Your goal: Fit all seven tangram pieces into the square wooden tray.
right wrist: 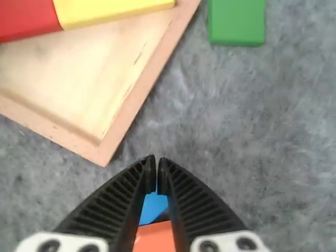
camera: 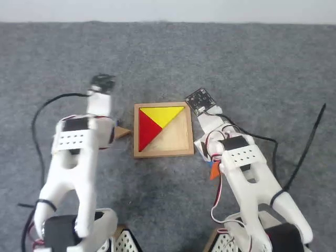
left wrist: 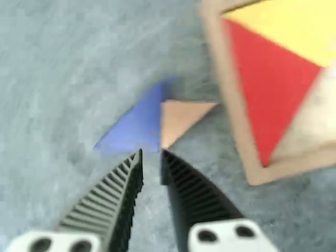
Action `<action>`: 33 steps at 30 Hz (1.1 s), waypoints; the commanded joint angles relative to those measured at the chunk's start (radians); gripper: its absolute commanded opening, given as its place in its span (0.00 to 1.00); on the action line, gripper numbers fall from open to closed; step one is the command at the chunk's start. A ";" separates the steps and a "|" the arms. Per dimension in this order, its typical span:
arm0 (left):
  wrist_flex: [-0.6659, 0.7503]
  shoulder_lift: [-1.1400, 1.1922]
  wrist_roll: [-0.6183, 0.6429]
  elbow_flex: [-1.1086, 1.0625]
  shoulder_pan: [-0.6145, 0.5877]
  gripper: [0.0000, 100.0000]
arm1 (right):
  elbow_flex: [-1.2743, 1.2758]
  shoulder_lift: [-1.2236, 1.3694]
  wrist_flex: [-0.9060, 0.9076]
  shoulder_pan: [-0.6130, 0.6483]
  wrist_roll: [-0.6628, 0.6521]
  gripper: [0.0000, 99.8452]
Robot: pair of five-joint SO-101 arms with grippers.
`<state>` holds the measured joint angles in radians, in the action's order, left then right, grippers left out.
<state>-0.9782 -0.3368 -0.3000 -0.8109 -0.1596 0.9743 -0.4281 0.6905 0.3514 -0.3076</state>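
The square wooden tray [camera: 181, 152] holds a yellow triangle [camera: 163, 114] and a red triangle [camera: 147, 130]; its remaining floor [right wrist: 79, 89] is bare wood. Just outside the tray's left side lie a tan triangle [left wrist: 181, 118] and a blue triangle [left wrist: 134, 128], touching each other. My left gripper [left wrist: 151, 155] hovers just short of them, open by a narrow gap with nothing in it. Off the tray's right side, my right gripper [right wrist: 156, 160] is shut with its tips together. A blue piece [right wrist: 154, 207] and an orange piece [right wrist: 155, 239] lie beneath its fingers. A green square [right wrist: 236, 21] rests beyond the tray's corner.
Grey carpet [camera: 252, 63] covers the table. The orange piece [camera: 214, 170] pokes out under the right arm. Black cables trail beside both arms, one [camera: 310, 142] on the right and one [camera: 39, 113] on the left.
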 commanded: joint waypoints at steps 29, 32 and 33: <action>-0.215 0.519 -0.448 0.504 0.015 0.19 | -0.005 -0.033 -0.010 -0.019 -0.014 0.02; -0.209 0.522 -0.448 0.541 -0.002 0.19 | -0.005 -0.033 -0.012 -0.019 -0.014 0.02; -0.207 0.522 -0.448 0.549 -0.003 0.19 | -0.005 -0.033 -0.012 -0.019 -0.014 0.02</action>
<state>-1.1807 0.1941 -0.7342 -0.3261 -0.1504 0.9743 -0.4281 0.6905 0.3452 -0.3076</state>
